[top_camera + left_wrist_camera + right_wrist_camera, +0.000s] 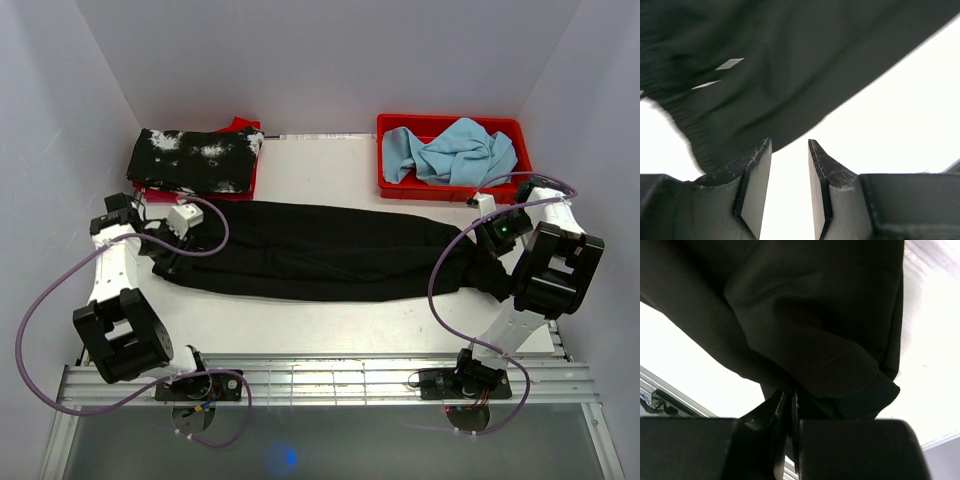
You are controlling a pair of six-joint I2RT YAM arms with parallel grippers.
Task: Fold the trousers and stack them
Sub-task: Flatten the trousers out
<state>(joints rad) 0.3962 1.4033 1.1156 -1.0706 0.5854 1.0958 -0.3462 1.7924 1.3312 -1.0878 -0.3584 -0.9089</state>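
You have the black trousers (320, 250) lying lengthwise across the middle of the table (300, 325). They run from near its left edge almost to its right edge, folded into a long narrow band.

Your left gripper (165, 258) sits at the trousers' left end. In the left wrist view its jaws are spread with nothing between them. The white table shows through the gap, and the gathered elastic edge of the trousers (715, 140) lies just past the left finger (757, 180).

Your right gripper (482, 262) is at the trousers' right end, near the right edge of the table. In the right wrist view its jaws are pressed together on a pinch of the black fabric, and the ribbed cuff (872, 397) bunches just beside them.

At the far right corner a red bin (450, 121) holds a crumpled light-blue cloth (455, 152). At the far left corner a black garment with white splotches (195, 160) lies folded on a red tray (241, 126), right behind the trousers' left end.
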